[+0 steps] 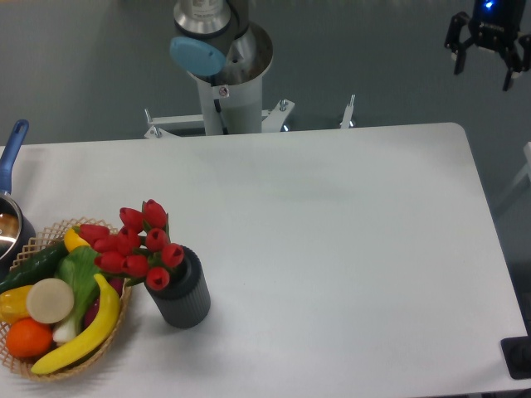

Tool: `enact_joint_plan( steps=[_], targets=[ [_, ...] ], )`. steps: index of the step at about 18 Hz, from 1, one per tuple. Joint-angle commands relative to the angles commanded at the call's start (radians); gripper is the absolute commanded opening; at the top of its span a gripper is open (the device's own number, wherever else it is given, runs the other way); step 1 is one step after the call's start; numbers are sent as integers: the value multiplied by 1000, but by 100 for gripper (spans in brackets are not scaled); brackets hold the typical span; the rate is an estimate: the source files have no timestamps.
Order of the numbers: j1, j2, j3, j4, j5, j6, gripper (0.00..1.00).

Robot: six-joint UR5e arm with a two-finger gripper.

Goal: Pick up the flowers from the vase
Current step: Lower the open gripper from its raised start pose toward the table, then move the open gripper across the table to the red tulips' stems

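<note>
Flowers (137,245), a bunch of red tulip buds, sit in the vase (182,297) near the front left of the white tabletop (332,249), while the end effector (484,68) hangs far off at the upper right, past the tabletop's back right corner and over the grey floor (83,66). Its two dark fingers (456,60) point downward and stand apart with nothing between them; a blue light glows on the body above. It is well apart from everything on the tabletop. The robot's grey base column (228,91) with a blue cap (197,56) stands behind the back edge. The vase, dark grey with ribbed sides, stands upright, and the buds lean out of its mouth toward the left, over the rim of a wicker basket (116,327) just beside it. The basket holds a banana (83,336), an orange (29,337), a cucumber (33,267) and other produce. A pot with a blue handle (10,153) shows at the left edge.
</note>
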Motion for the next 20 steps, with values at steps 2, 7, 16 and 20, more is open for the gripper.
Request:
enact_joint_plan(
  steps=[2, 7, 16, 20],
  targets=[
    [0, 2, -5, 0, -2, 3, 100],
    [-20, 11, -47, 3, -112, -59, 100],
    [-196, 2, -127, 144, -314, -576, 100],
    [-282, -3, -198, 274, -492, -661, 100]
  ],
)
